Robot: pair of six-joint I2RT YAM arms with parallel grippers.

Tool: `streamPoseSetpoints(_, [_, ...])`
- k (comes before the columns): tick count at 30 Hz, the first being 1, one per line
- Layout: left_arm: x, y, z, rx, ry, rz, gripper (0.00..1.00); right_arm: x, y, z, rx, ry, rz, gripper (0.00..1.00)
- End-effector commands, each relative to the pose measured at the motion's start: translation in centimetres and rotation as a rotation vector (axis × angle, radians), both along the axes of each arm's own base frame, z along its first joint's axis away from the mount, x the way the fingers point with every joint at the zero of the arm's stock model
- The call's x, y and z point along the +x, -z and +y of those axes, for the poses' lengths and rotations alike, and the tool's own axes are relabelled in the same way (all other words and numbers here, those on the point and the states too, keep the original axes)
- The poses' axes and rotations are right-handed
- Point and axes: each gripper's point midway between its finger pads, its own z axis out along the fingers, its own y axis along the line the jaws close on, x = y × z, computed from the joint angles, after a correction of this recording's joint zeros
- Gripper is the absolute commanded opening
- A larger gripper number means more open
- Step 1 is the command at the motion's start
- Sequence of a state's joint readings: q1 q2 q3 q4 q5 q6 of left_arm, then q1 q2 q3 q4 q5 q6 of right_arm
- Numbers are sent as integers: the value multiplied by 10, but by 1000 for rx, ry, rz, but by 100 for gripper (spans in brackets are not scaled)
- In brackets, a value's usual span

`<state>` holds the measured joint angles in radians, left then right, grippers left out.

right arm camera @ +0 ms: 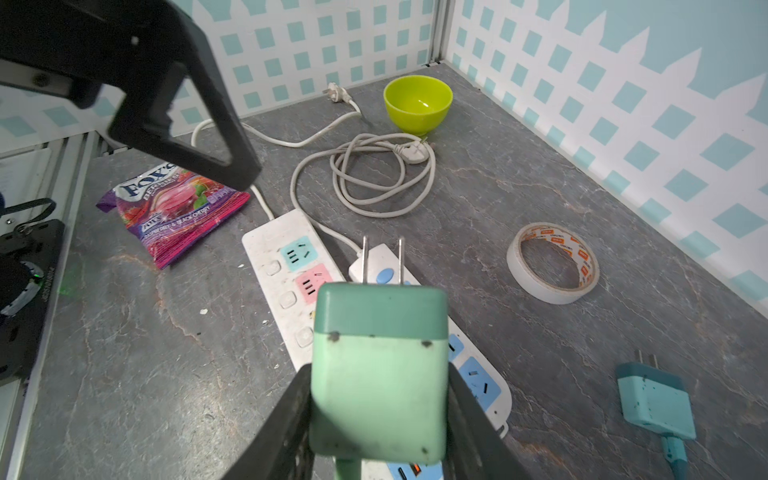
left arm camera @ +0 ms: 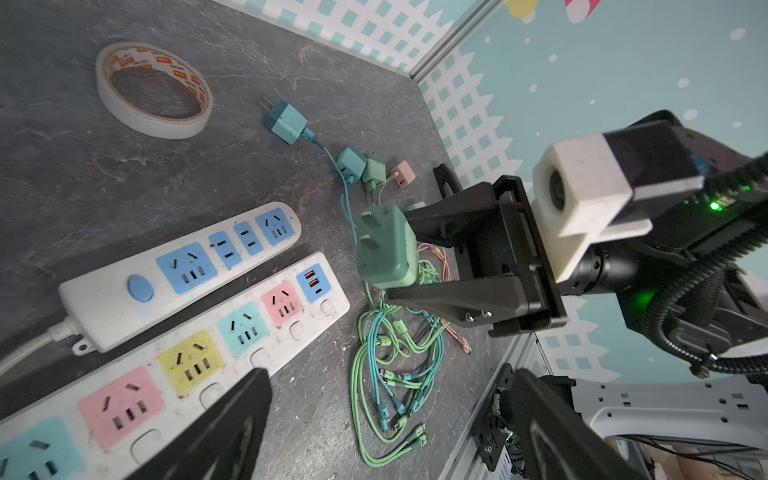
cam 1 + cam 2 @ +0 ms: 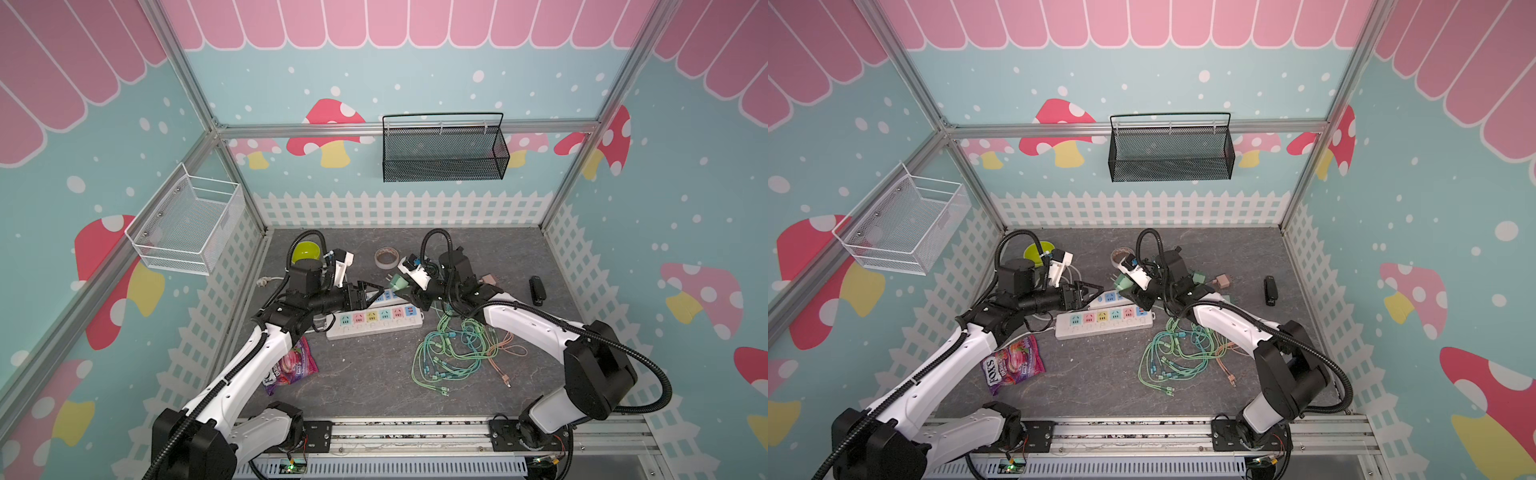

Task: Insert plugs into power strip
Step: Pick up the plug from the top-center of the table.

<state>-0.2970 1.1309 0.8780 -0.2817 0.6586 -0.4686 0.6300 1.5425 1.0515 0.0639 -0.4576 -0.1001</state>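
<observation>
Right gripper (image 2: 398, 255) clamps a mint green plug (image 1: 378, 374); left gripper (image 3: 378, 293) open, empty. Insertion pending: prongs need aligning over a power strip (image 3: 374, 330) socket.

Two power strips (image 2: 199, 249), six plugs (image 2: 386, 249), one tape roll (image 2: 153, 89), one bowl (image 1: 417, 104), one candy bag (image 1: 178, 208).

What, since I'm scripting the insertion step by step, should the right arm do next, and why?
Probably hold the mint green plug out for the open left gripper to take, then let go. The right gripper holds it in the air near the strip, prongs pointing sideways rather than down, and no visible socket is filled.
</observation>
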Motion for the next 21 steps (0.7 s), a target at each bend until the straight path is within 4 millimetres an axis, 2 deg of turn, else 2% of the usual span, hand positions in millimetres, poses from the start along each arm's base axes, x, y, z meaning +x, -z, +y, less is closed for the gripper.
streamPoseSetpoints(1, [-1, -20, -10, -59, 52, -20, 89, -17, -21, 7, 31, -82, -85, 38])
streamPoseSetpoints(7, [-4, -28, -15, -89, 83, -18, 84, -32, -32, 8, 39, -119, -124, 38])
streamPoseSetpoints(21, [-19, -51, -32, -164, 188, -26, 76, -52, -57, 8, 44, -166, -207, 37])
